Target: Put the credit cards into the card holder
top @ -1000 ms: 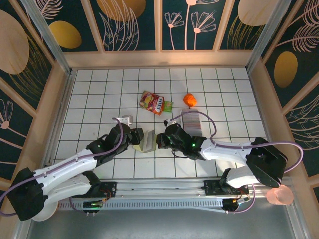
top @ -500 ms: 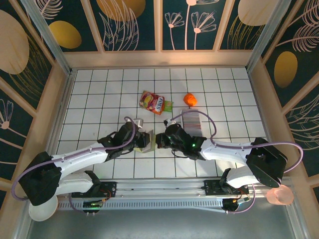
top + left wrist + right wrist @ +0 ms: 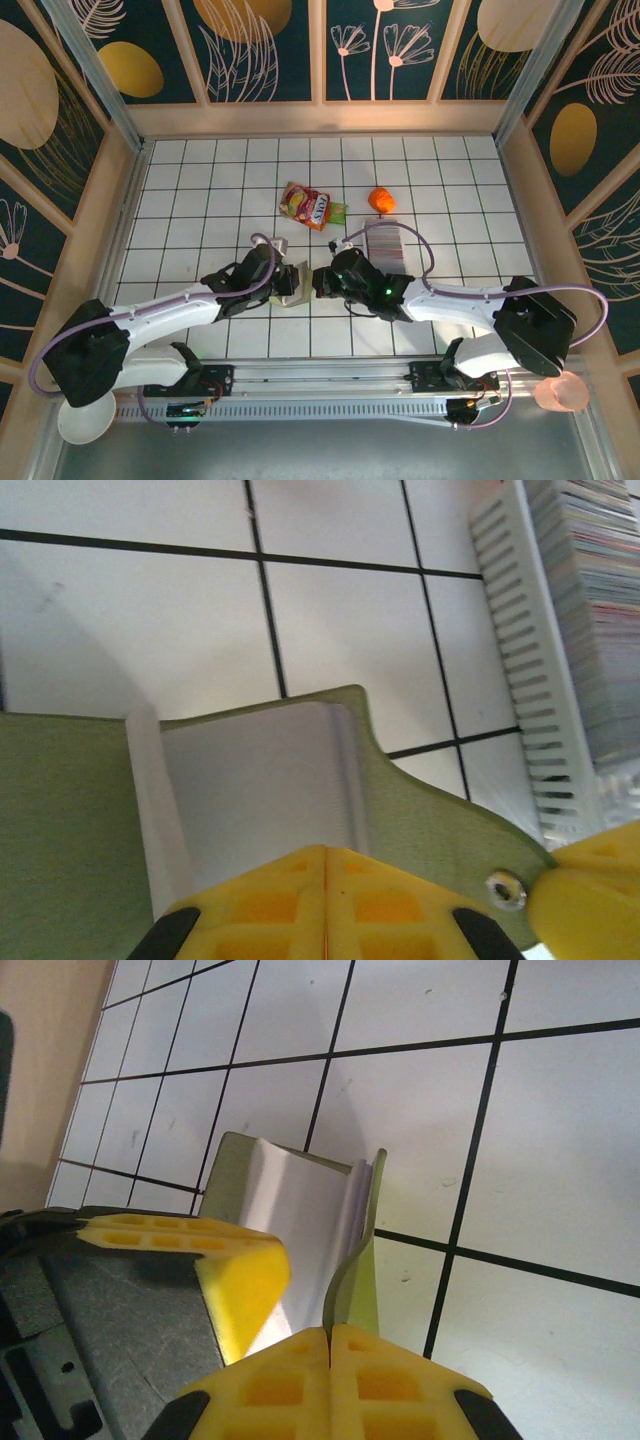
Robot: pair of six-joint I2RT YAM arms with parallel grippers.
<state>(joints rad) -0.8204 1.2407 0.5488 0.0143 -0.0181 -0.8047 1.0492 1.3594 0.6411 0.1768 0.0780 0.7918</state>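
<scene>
On the white table [image 3: 200, 180], olive card holder [image 3: 250, 780] gapes pale-grey.

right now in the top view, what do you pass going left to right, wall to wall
bowl → card holder → cards → cup

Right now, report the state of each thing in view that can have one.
olive-green folding card holder, open, pale inside showing, no card seen in it
left gripper, shut on the card holder
right gripper, shut on the card holder's other flap
grey and silvery credit cards, packed on edge in the white slotted tray
red and yellow snack bag, lying flat
</scene>
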